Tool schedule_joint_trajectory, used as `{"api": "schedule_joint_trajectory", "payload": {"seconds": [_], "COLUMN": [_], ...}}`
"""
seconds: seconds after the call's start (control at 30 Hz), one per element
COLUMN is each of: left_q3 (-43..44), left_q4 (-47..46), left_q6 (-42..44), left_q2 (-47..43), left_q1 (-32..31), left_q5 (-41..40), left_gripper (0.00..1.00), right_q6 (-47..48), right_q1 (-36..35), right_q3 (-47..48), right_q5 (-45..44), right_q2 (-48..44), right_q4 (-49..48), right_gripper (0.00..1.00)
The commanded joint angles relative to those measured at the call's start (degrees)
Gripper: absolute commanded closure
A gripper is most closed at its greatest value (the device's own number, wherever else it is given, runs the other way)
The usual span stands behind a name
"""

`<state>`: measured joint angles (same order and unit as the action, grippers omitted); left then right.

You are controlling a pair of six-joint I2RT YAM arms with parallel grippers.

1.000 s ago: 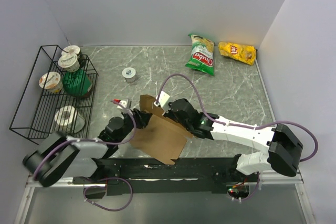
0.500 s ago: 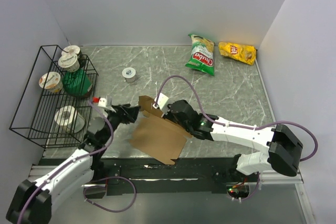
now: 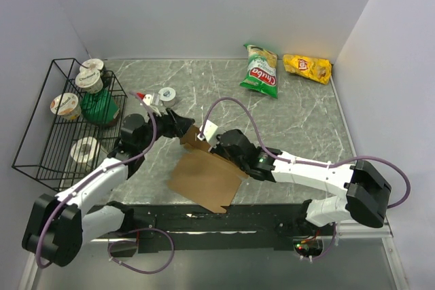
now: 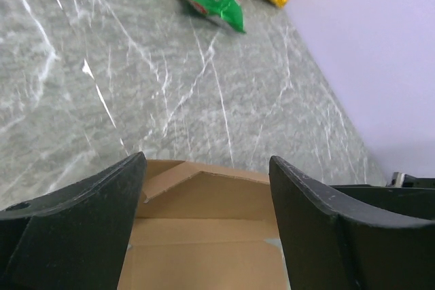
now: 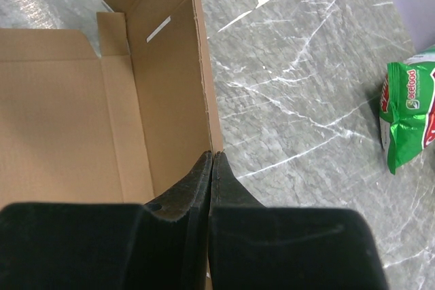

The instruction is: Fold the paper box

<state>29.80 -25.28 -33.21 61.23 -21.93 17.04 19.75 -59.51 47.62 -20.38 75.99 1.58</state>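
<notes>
Paper box: the paper box (image 3: 204, 181) lies at the front middle of the table (image 3: 306, 120), between the two arms. Its broad panel is flat and one side wall (image 5: 170, 100) stands raised.
Handling: it looks light, a thin corrugated sheet. It is probably stiff across the panels and ready to bend at the creases. It would crush under a hard squeeze and would likely slide on the smooth top unless pinned.
Where to hold: a wall or flap edge close to a crease, not the middle of a panel.
Right gripper: the right gripper (image 5: 211, 157) has its fingers pressed together on the top edge of the raised wall.
Left gripper: the left gripper (image 4: 207, 161) has its fingers spread wide and holds nothing. The box's far end flap (image 4: 204, 191) shows between them.
Box contents: nothing is visible inside.
Wire rack: the wire rack (image 3: 27, 147) stands at the table's left edge and holds several lidded cups (image 3: 66, 104) and a dark green item (image 3: 100, 108).
Snack bags: the green bag (image 3: 260, 71) and the yellow bag (image 3: 307, 67) lie at the far right, well apart from the box.
</notes>
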Motion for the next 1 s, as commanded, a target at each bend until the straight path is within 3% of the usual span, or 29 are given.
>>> {"api": "schedule_joint_trajectory", "payload": {"seconds": [0.0, 0.37, 0.7, 0.97], "left_q3": [3.9, 8.2, 8.2, 6.9], "left_q4": [4.8, 11.3, 10.5, 4.3], "left_q6": [0.3, -0.4, -4.8, -10.0], "left_q2": [4.1, 9.0, 10.6, 11.2], "left_q1": [0.0, -5.0, -5.3, -5.3], "left_q5": [3.7, -0.2, -4.5, -0.3], "left_gripper": [0.22, 0.37, 0.51, 0.55], "right_q6": [-3.9, -3.8, -3.7, -3.6], "right_q1": [-1.3, -1.3, -1.3, -1.4], "right_q3": [-1.1, -0.4, -1.2, -1.6], "right_q5": [5.3, 5.0, 4.6, 4.2], "right_q2": [2.9, 4.3, 3.9, 4.7], "right_q4": [6.0, 5.6, 5.4, 4.8], "right_gripper": [1.00, 1.00, 1.00, 1.00]}}
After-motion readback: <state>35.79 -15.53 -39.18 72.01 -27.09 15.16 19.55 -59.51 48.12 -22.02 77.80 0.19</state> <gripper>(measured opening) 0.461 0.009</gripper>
